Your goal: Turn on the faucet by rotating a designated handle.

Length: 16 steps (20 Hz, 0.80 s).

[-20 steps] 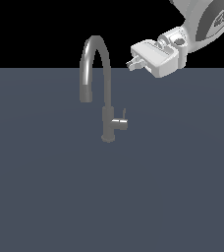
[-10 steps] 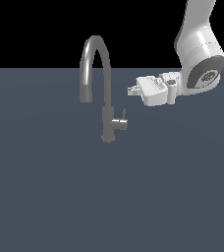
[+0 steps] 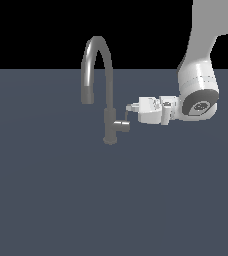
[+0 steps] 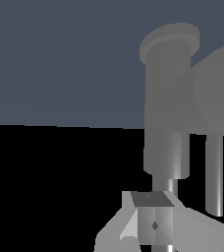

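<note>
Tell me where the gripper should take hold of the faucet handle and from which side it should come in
Go for the thin lever pin rising from the end of the handle, not the stubby cylinder, which looks too thick and smooth to turn. The stub sticks out of the faucet column toward the exterior view's right, so approach from that side, where the gripper already sits just above it.
</note>
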### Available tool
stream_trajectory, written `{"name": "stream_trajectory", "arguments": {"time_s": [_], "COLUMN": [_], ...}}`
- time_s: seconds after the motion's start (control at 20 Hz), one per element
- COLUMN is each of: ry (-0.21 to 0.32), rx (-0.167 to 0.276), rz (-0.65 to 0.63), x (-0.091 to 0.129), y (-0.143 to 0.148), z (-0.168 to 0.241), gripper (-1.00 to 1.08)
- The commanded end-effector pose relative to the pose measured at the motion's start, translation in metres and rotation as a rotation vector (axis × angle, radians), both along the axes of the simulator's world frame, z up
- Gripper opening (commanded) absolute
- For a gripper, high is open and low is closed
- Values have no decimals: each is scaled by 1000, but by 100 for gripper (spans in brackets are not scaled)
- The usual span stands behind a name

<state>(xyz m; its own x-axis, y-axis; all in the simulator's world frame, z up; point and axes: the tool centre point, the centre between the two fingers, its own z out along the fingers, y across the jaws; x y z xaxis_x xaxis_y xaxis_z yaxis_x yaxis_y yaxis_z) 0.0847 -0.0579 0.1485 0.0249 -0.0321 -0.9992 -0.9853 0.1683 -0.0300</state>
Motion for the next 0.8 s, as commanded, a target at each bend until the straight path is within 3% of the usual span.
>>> {"name": "stream_trajectory", "arguments": {"time_s": [0.0, 0.45, 0.75], "ry": [16, 25, 25], "rx": [20, 32, 32], "rz": [-19, -29, -29], "x": [1, 1, -13], "y": [2, 4, 7], "z": [-7, -11, -6], "gripper": [-100, -100, -100]}}
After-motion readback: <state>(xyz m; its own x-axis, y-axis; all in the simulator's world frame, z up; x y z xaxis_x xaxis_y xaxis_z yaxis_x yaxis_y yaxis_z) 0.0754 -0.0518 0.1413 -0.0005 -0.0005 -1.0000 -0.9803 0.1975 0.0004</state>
